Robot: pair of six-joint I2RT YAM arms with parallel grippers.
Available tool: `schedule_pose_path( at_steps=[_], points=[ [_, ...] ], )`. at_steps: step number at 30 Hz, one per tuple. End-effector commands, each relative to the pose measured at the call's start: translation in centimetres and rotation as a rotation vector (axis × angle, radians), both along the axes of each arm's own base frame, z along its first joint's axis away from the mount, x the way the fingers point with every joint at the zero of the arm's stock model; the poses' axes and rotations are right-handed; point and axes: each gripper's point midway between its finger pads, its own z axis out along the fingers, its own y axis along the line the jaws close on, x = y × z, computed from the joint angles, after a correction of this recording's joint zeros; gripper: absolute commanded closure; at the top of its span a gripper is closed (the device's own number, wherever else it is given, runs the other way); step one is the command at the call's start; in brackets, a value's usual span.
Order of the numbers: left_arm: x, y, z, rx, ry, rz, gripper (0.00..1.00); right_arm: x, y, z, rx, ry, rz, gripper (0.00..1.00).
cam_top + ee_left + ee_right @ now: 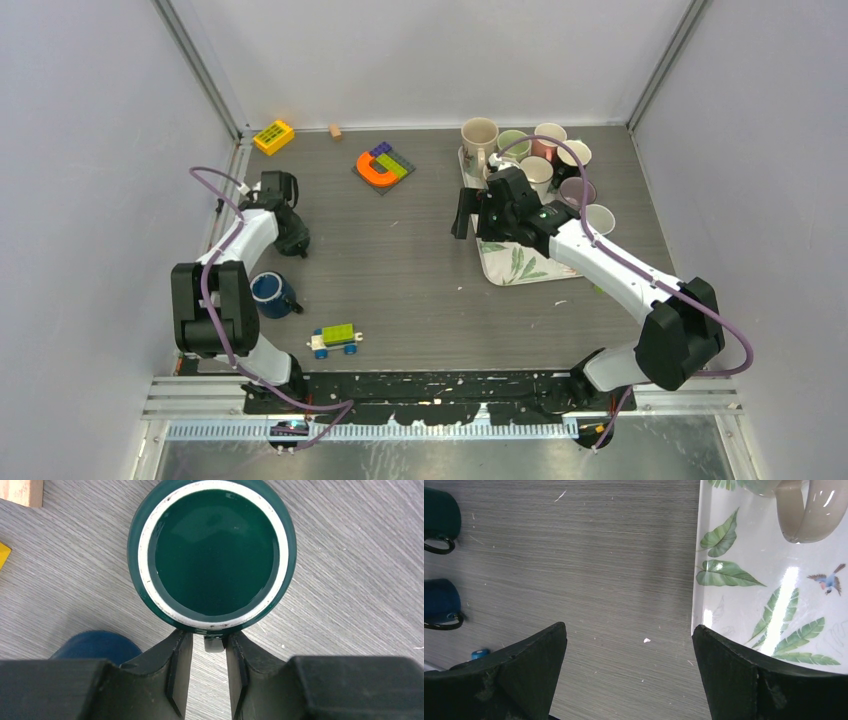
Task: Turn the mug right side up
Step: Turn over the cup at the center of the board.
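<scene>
Left wrist view puts the dark green mug [215, 555] directly ahead of the left gripper [209, 642]. The mug is upside down on the grey table [350, 580], with its unglazed white foot ring facing me. I see the mug's handle between the fingers, which stand close together. One finger touches it or nearly so, and a sliver of table shows beside the other, so I cannot tell whether the pinch is made. A blue mug [95, 647] sits just behind that gripper, off to one side.

From the top camera, my left arm stretches forward along the table's left edge, with the wrist tilted down. My right arm reaches forward and inward. The right gripper [629, 645] is spread wide, hovering over bare table, with the edge of the leaf-printed tray [744, 605] just by one fingertip.
</scene>
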Motion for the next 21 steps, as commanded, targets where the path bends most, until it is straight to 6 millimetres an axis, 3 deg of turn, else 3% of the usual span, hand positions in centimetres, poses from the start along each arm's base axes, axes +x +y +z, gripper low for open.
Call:
schedule_pose_path(
  at_steps=[1,13,16,19,21],
  points=[
    [1.2,0.6,0.4,0.017,-0.061,0.052,0.69,0.4,0.6,0.7,0.027,-0.032,0.018,0.0],
    [1.5,0.6,-0.8,0.011,-0.061,0.079,0.72,0.2,0.7,0.4,0.03,-0.018,0.026,0.0],
    [1.6,0.7,-0.6,0.012,-0.064,0.081,0.8,0.2,0.8,0.3,0.032,-0.015,0.028,0.0],
    [1.8,0.5,-0.3,0.005,-0.066,0.078,0.98,0.2,0.9,0.3,0.036,-0.014,0.028,0.0],
    [2.0,0.1,0.2,-0.017,-0.081,0.067,1.0,0.3,0.9,0.4,0.038,-0.016,0.027,0.0]
  ],
)
